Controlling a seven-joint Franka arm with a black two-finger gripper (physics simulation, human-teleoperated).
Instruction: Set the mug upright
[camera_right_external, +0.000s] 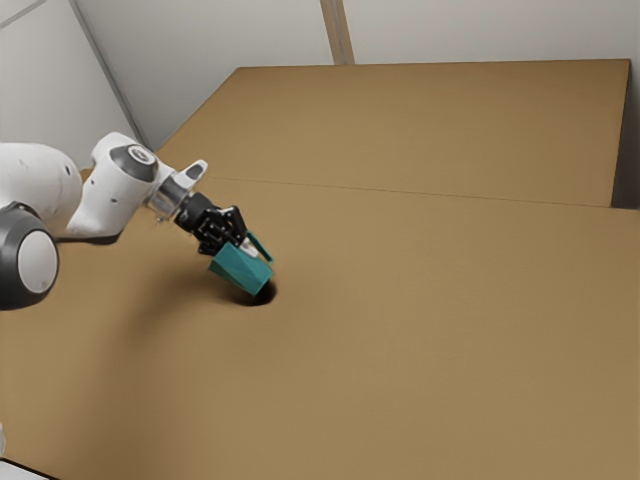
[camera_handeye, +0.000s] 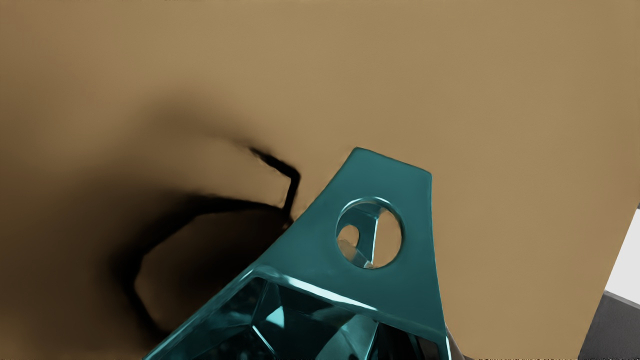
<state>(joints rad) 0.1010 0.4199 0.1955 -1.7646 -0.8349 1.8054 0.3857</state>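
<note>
My black two-finger gripper (camera_right_external: 246, 243) is closed on the teal, faceted mug (camera_right_external: 242, 268) near its mouth, and by my reading it pinches the wall on the side of the handle (camera_handeye: 382, 177). The fingers look only slightly parted, about as far as that wall needs, though I can't see the full contact. The mug leans, mouth toward the gripper and base down toward the exterior view's right. I'd judge that the grip carries its weight; whether a low corner touches the brown counter (camera_right_external: 450, 330), I can't tell. Its dark shadow (camera_right_external: 268, 293) lies close by that corner. Behind the gripper, the white arm (camera_right_external: 120, 190) reaches in from the exterior view's left. The mug is not upright, so I still have to level the base before letting go. With a hold this far off-centre, the mug could pivot if a base edge meets the counter while tilted. Pressing down too hard could twist the wall out of my grip, and opening at this slant would likely let the mug tip onto its side.
</note>
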